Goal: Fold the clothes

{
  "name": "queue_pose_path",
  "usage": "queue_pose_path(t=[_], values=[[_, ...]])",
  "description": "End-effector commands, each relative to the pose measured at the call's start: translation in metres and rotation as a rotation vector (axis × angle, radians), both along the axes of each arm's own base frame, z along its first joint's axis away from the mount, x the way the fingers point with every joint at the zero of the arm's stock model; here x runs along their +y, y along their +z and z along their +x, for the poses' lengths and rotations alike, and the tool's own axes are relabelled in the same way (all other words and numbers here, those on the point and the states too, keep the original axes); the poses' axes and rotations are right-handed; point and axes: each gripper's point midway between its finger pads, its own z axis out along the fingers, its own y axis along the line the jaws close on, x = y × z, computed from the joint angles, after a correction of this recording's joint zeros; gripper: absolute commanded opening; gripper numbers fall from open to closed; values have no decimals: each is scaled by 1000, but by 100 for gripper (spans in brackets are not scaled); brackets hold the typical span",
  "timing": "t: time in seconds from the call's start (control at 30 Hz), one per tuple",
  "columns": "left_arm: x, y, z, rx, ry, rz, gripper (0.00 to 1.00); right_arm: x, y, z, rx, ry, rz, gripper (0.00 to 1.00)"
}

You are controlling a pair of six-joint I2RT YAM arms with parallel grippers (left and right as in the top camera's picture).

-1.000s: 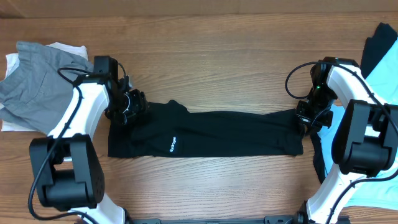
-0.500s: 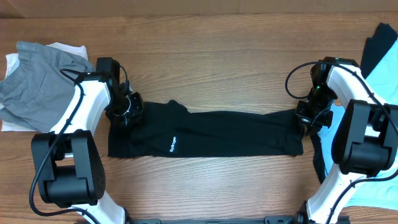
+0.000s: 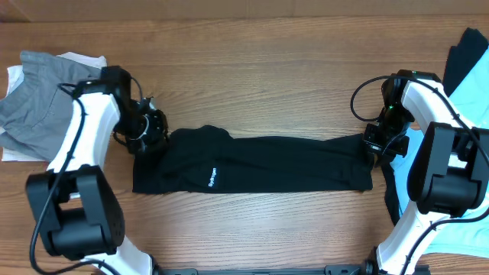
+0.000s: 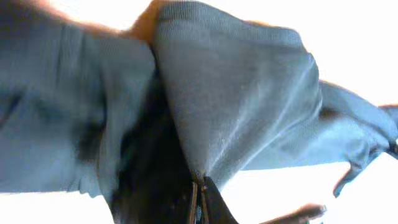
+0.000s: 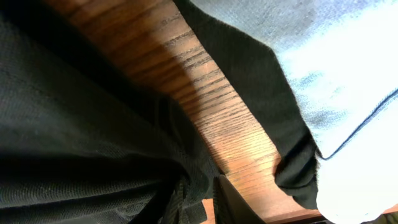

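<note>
One pincer [image 3: 151, 131] [image 3: 376, 150] tight on T-shirt [image 3: 260, 164]

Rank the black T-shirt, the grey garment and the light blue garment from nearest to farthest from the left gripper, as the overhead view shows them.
1. black T-shirt: its left end is held in the left gripper.
2. grey garment: apart, on the far left.
3. light blue garment: at the far right edge.
</note>
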Motion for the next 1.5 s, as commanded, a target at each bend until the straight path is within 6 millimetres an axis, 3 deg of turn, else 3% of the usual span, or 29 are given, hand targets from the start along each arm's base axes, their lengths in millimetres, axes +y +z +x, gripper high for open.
queue_pose_path(t=[0.0, 0.13, 0.37, 0.53, 0.7, 0.9, 0.93, 1.0, 1.07, 1.13, 1.2, 1.3, 1.47], values=[[3, 30, -22, 9, -36, 15, 4, -2, 2, -1, -3, -14, -4, 20], [17, 20, -55, 133, -91, 103, 4, -2, 2, -2, -1, -10, -2, 20], [57, 9, -62, 208, 8, 345, 4, -5, 2, -5, 12, -2, -21, 21], [50, 1, -74, 249, 11, 310, 4, -5, 2, -4, 8, -3, -21, 21], [47, -23, -85, 272, 7, 305, 4, -5, 2, -4, 9, -3, -21, 21], [48, -41, -92, 272, 7, 310, 9, -5, 2, -4, 8, -4, -18, 21], [50, -41, -92, 273, 6, 321, 15, -5, 2, -4, 8, -4, -18, 21], [50, -41, -89, 263, 4, 318, 15, -5, 2, -4, 8, -4, -18, 21], [47, -29, -80, 221, -50, 289, 9, -5, 2, -3, 4, -4, -18, 21], [47, -6, -61, 160, -56, 281, 9, -5, 2, -3, 3, -5, -16, 32], [46, 22, -33, 43, -34, 272, 12, -4, 2, -3, 3, -6, -14, 34], [25, 57, -1, -125, -13, 154, 20, 3, 1, 1, -15, -7, 45, 37], [-2, 41, -7, -115, -81, 118, 23, 29, 6, 9, -87, 32, 286, 44]])
